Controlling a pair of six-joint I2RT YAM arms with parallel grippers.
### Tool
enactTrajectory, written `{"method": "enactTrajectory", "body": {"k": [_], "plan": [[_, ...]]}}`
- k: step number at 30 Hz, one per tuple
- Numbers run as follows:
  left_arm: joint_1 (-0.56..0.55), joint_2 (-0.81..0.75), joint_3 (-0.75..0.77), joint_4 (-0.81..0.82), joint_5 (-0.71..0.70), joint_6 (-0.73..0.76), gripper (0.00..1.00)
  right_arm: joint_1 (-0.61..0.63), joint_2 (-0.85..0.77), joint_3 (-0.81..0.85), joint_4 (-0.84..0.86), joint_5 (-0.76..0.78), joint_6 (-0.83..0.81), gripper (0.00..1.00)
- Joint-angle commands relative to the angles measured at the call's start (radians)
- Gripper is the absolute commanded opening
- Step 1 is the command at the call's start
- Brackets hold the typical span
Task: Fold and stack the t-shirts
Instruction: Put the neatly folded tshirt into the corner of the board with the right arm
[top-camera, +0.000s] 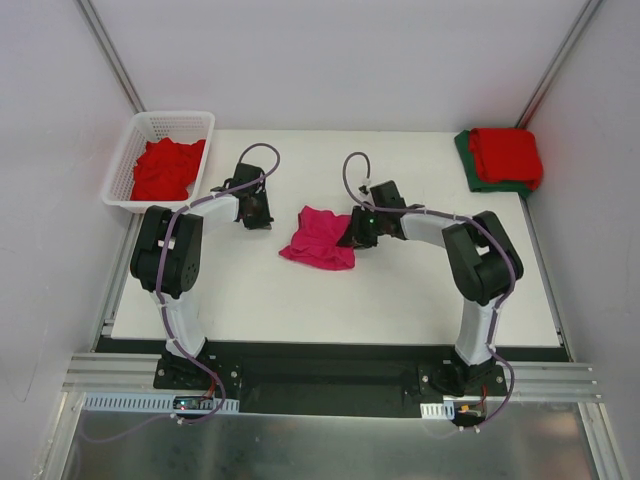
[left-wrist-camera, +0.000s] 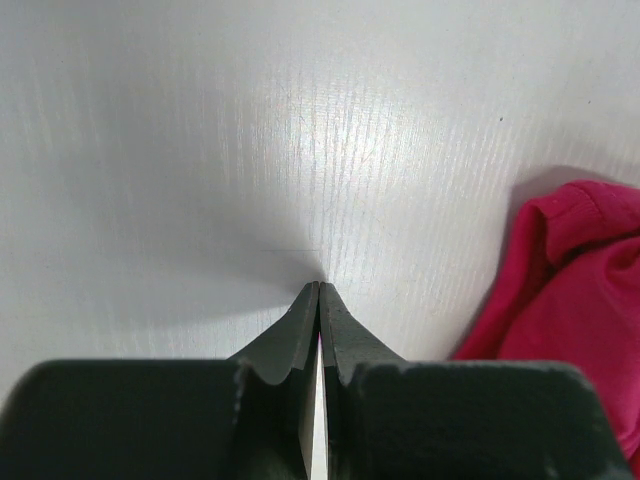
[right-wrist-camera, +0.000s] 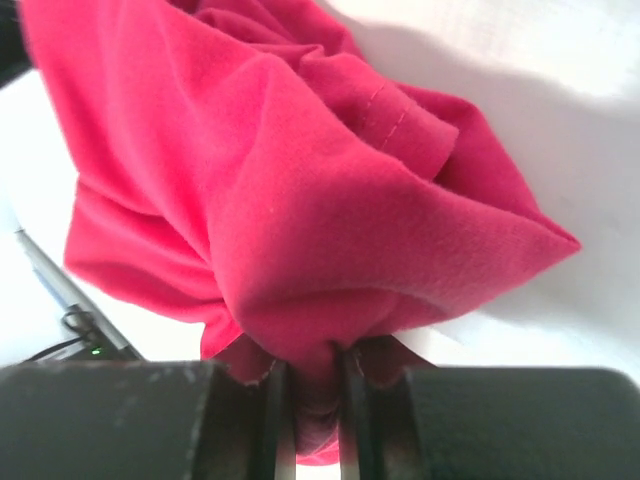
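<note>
A crumpled magenta-pink t-shirt (top-camera: 318, 238) lies at the middle of the white table (top-camera: 400, 300). My right gripper (top-camera: 352, 232) is shut on its right edge; in the right wrist view a fold of the pink t-shirt (right-wrist-camera: 300, 200) is pinched between the jaws. My left gripper (top-camera: 256, 214) hovers left of the shirt, shut on nothing, its fingertips (left-wrist-camera: 318, 292) close above the bare table with the pink t-shirt (left-wrist-camera: 580, 290) off to the right. Red t-shirts (top-camera: 166, 168) fill the basket. A folded red t-shirt (top-camera: 506, 155) lies on a dark green one (top-camera: 470, 160) at the back right.
The white lattice basket (top-camera: 150, 125) stands at the table's back left corner. Grey walls and metal rails enclose the table on three sides.
</note>
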Motion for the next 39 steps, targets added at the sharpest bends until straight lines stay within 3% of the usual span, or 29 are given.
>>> {"method": "enactTrajectory", "body": {"k": [1,2,3,5,6,11,17,24,27,30,33,34,36,39], "plan": [[0.010,-0.018,-0.020,-0.061,-0.032,0.013,0.00,-0.008,-0.049,-0.014,-0.191,0.115,-0.090,0.06],[0.008,-0.023,-0.020,-0.061,-0.029,0.010,0.00,-0.009,-0.051,-0.015,-0.205,0.113,-0.095,0.26],[0.010,-0.032,-0.020,-0.061,-0.026,0.008,0.00,-0.009,-0.054,-0.017,-0.208,0.112,-0.098,0.39],[0.010,-0.045,-0.020,-0.061,-0.025,0.008,0.00,-0.009,-0.075,-0.032,-0.213,0.115,-0.098,0.57],[0.010,-0.058,-0.020,-0.062,-0.028,0.011,0.00,-0.009,-0.086,-0.037,-0.216,0.126,-0.101,0.59],[0.011,-0.126,-0.025,-0.069,-0.029,0.015,0.00,-0.008,-0.170,-0.043,-0.284,0.170,-0.138,0.67],[0.018,-0.262,-0.015,-0.075,0.041,0.025,0.00,-0.021,-0.301,-0.034,-0.361,0.204,-0.176,0.68],[0.016,-0.361,0.078,-0.069,0.286,0.004,0.00,-0.034,-0.407,-0.006,-0.401,0.184,-0.201,0.69],[0.007,-0.351,0.074,0.014,0.428,-0.045,0.00,-0.040,-0.454,-0.008,-0.401,0.198,-0.196,0.69],[-0.019,-0.298,0.032,0.193,0.581,-0.151,0.00,-0.046,-0.477,-0.014,-0.400,0.205,-0.193,0.67],[-0.073,-0.232,-0.023,0.420,0.675,-0.270,0.00,-0.048,-0.474,-0.014,-0.401,0.210,-0.190,0.40],[-0.088,-0.217,-0.037,0.477,0.692,-0.298,0.00,-0.049,-0.471,-0.014,-0.401,0.212,-0.190,0.19],[-0.128,-0.163,-0.075,0.646,0.736,-0.398,0.00,-0.049,-0.462,-0.023,-0.400,0.215,-0.187,0.01],[-0.179,-0.079,-0.094,0.822,0.791,-0.510,0.00,-0.054,-0.450,-0.037,-0.378,0.207,-0.191,0.01]]}}
